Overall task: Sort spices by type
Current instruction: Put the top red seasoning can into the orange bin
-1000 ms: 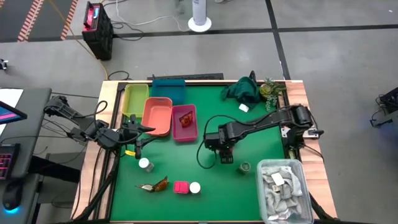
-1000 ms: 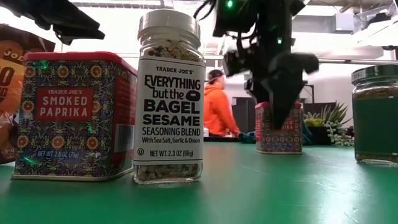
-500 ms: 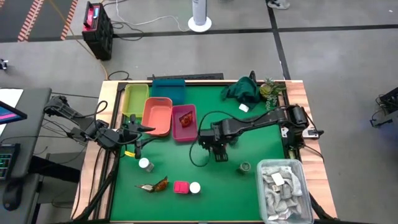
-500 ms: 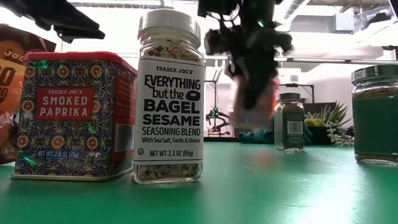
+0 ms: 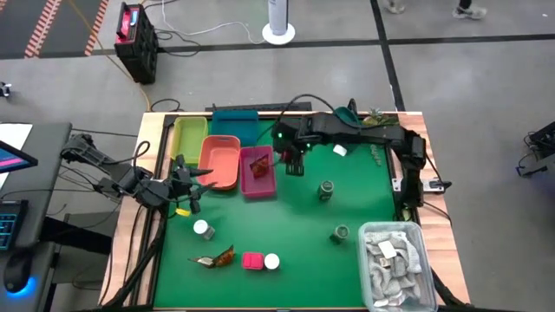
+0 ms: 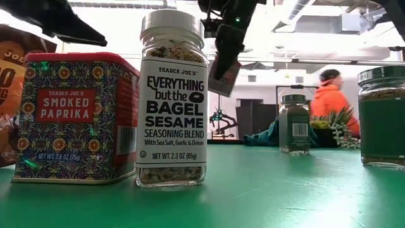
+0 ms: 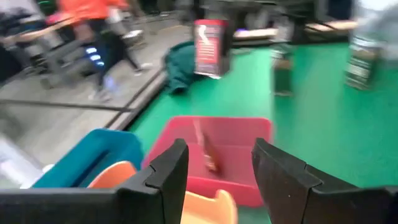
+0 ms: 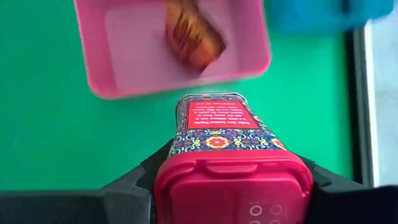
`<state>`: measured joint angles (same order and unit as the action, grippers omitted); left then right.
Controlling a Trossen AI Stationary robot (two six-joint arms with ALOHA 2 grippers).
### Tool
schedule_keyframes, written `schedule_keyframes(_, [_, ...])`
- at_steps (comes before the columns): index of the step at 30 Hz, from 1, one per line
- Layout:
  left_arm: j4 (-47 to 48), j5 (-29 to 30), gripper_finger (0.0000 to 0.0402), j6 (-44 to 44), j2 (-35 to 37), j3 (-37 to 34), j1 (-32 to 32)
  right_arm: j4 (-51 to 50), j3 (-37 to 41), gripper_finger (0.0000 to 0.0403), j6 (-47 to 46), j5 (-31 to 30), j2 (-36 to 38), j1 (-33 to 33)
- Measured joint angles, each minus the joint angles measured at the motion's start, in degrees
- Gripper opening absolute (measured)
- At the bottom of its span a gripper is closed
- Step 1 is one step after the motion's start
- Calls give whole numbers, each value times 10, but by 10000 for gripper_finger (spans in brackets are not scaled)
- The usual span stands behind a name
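My right gripper [image 5: 295, 161] is shut on a pink-lidded paprika tin [image 8: 233, 155], in the air beside the pink bin [image 5: 270, 185]; the low view shows the tin [image 6: 224, 76] tilted, high off the table. A reddish-brown sachet [image 5: 258, 164] lies in that bin. My left gripper [image 5: 187, 186] hovers open by the orange bin [image 5: 218, 161]. On the green mat stand two white-topped jars [image 5: 202, 229] [image 5: 271, 260], two green-topped jars [image 5: 326, 190] [image 5: 341, 232], a second pink tin [image 5: 252, 261] and a sachet [image 5: 217, 257]. My right gripper pinches the tin's lid end [image 8: 169, 169] between its two fingers [image 8: 134, 182], one on each side, coming from above and pointing down. The tin is lifted clear and hangs below the fingers, tilted, with its patterned body [image 8: 219, 127] toward the table.
A yellow-green bin [image 5: 186, 137] and a teal bin [image 5: 234, 124] sit at the far left. A grey bin of crumpled grey cloths fills the near right corner. A dark green cloth [image 5: 338, 126] lies at the far edge. A person in orange [image 6: 329, 95] moves in the room behind.
My right gripper has lifted the tin off the middle of the mat and carried it up, toward the far edge and the pink bin. The tin stood upright on the table before and now hangs tilted. The green-topped jar behind it has come into sight.
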<state>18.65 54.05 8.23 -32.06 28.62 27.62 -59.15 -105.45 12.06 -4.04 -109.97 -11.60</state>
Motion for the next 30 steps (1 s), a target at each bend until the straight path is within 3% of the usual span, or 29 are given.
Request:
schedule_keyframes(3, [-39,-20,169,-21,-17,0,-51,55,0,225,35,11,0,5])
schedule_keyframes(10, [-103,-245,169,-59,-64,24,-218,116,0,225,70,11,0,11])
schedule_keyframes(14, [-103,-311,170,-69,-109,51,-287,121,0,225,70,10,0,19])
schedule_keyframes(20, [-108,-331,202,-93,-207,102,-319,155,0,226,78,10,0,37])
schedule_keyframes(30, [-111,-361,314,-106,-323,189,-318,168,0,226,91,5,0,51])
